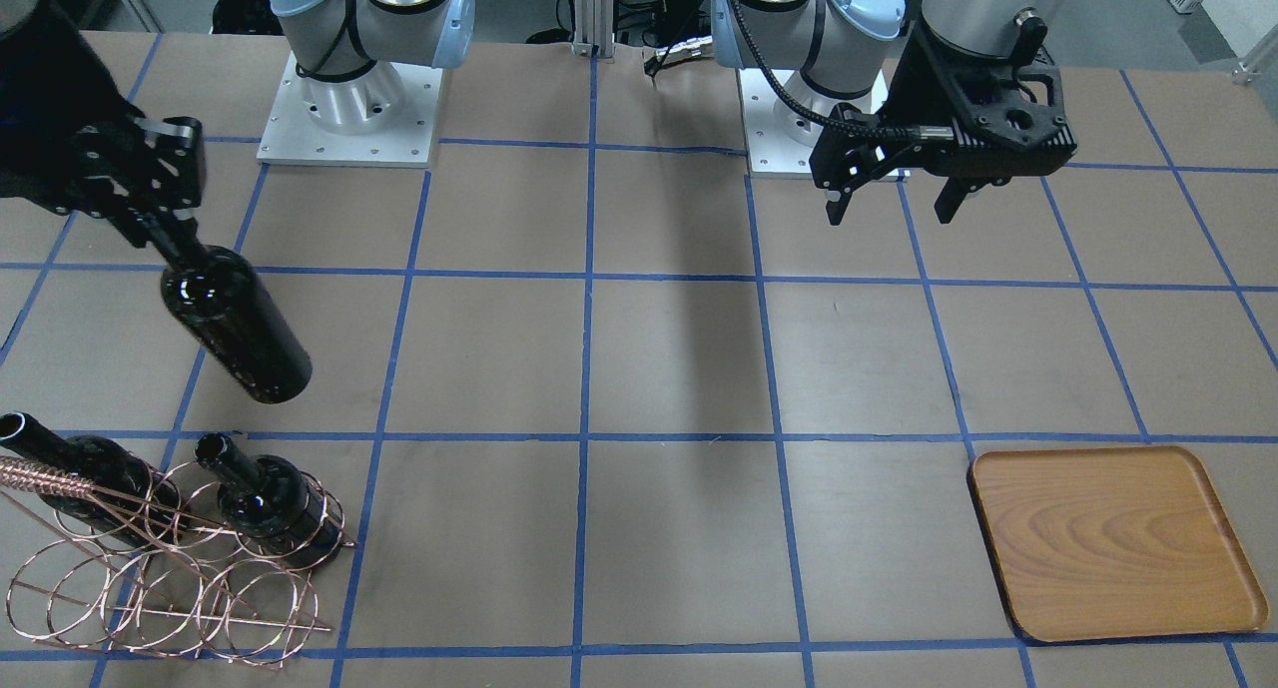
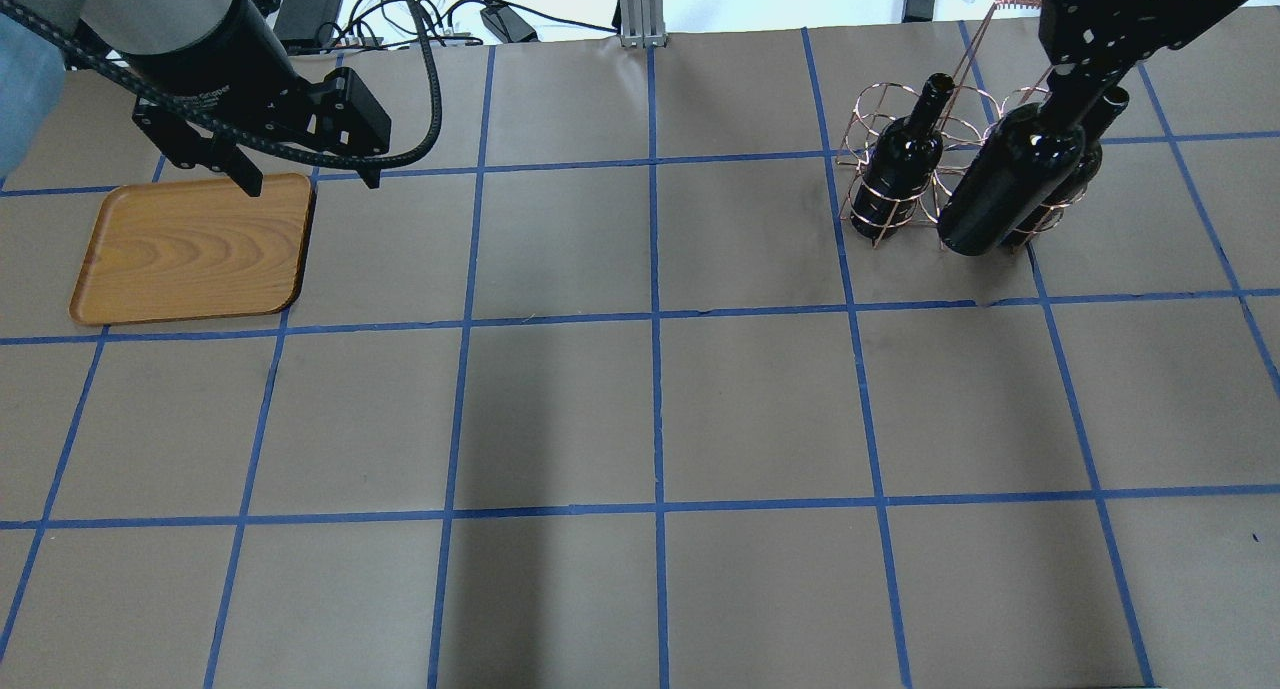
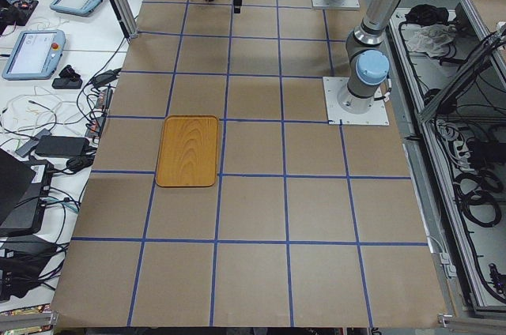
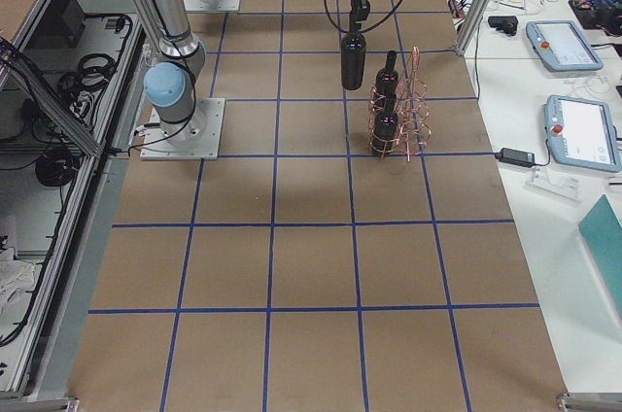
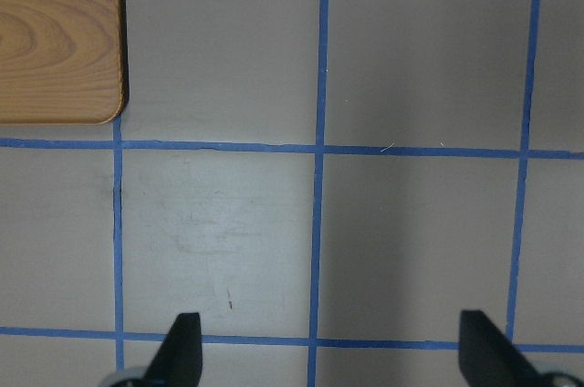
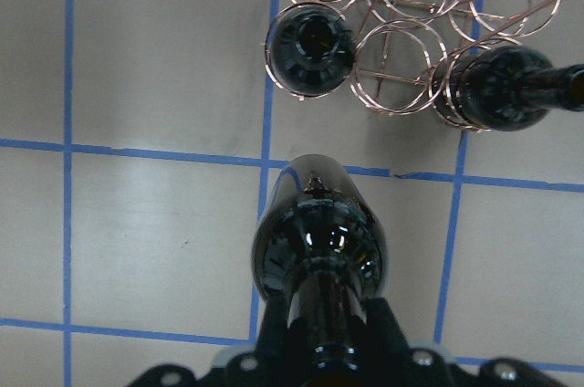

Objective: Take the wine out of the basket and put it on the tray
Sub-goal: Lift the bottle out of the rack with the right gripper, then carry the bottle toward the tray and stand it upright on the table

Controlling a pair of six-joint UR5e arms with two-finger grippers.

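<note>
My right gripper point(image 1: 160, 231) is shut on the neck of a black wine bottle point(image 1: 235, 324) and holds it hanging in the air, clear of the table. It hangs beside the copper wire basket point(image 1: 150, 588). Two more bottles point(image 1: 270, 503) point(image 1: 75, 468) stand in the basket's loops. The right wrist view looks down the held bottle point(image 6: 315, 241) with the basket point(image 6: 401, 49) just beyond. The wooden tray point(image 1: 1113, 543) lies empty at the table's other end. My left gripper point(image 2: 305, 182) is open and empty, hovering by the tray's point(image 2: 195, 249) corner.
The table is brown paper with a blue tape grid. Both arm bases point(image 1: 349, 119) point(image 1: 809, 129) sit at the robot's edge. An aluminium post point(image 2: 635, 9) and cables stand past the far edge. Open floor lies between basket and tray.
</note>
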